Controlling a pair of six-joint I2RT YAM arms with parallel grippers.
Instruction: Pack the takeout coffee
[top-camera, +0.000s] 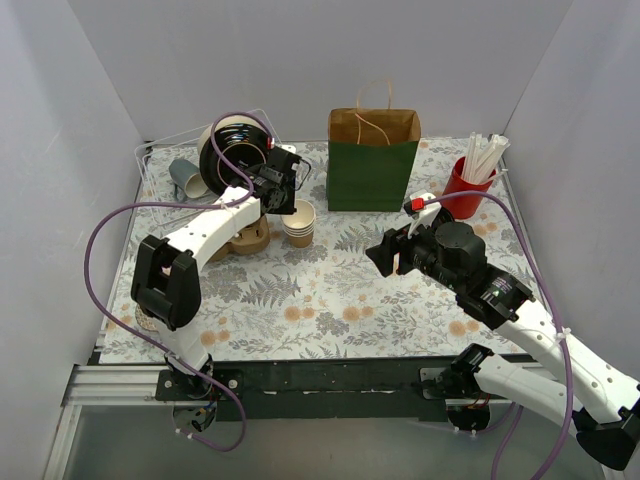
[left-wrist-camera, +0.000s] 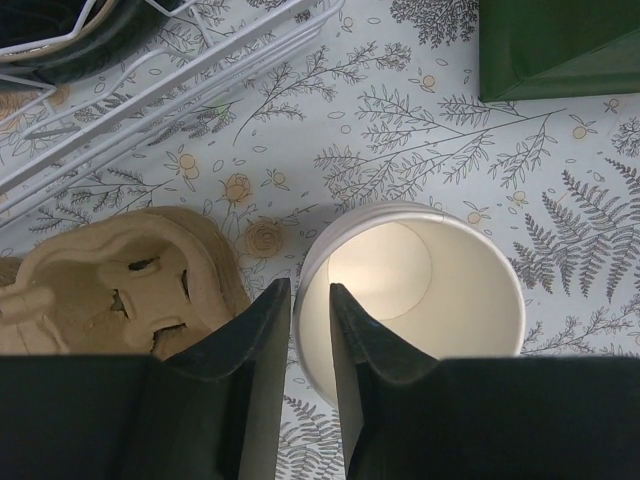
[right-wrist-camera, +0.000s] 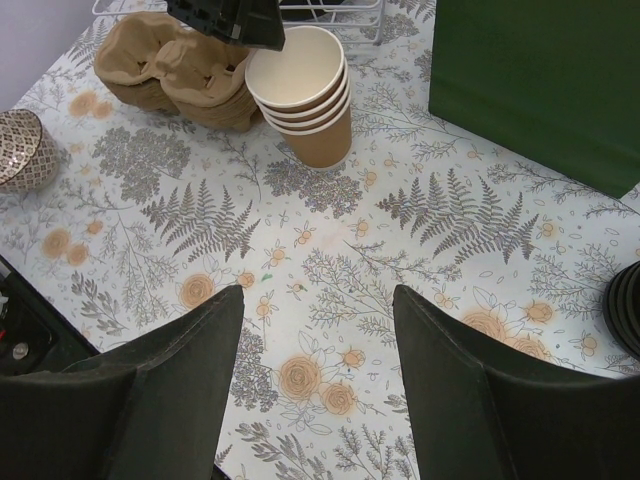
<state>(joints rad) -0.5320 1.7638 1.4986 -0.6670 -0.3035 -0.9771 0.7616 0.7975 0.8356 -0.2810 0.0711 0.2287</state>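
Note:
No lidded tan cup with a black sip lid shows in any view. A stack of lidless tan cups (top-camera: 299, 222) stands left of the green-and-brown paper bag (top-camera: 372, 160). My left gripper (top-camera: 285, 188) is over the stack. In the left wrist view its jaws (left-wrist-camera: 310, 290) straddle the top cup's (left-wrist-camera: 420, 290) left rim, one finger outside and one inside, closed narrowly on the wall. My right gripper (top-camera: 385, 255) is open and empty above the bare mat (right-wrist-camera: 318, 300), right of the stack (right-wrist-camera: 300, 95).
A cardboard cup carrier (top-camera: 245, 238) lies left of the stack. A wire rack with black dishes (top-camera: 235, 155) stands at the back left beside a grey cup (top-camera: 184, 178). A red cup of straws (top-camera: 468, 185) is right of the bag. A patterned bowl (right-wrist-camera: 20, 150) sits near the left edge.

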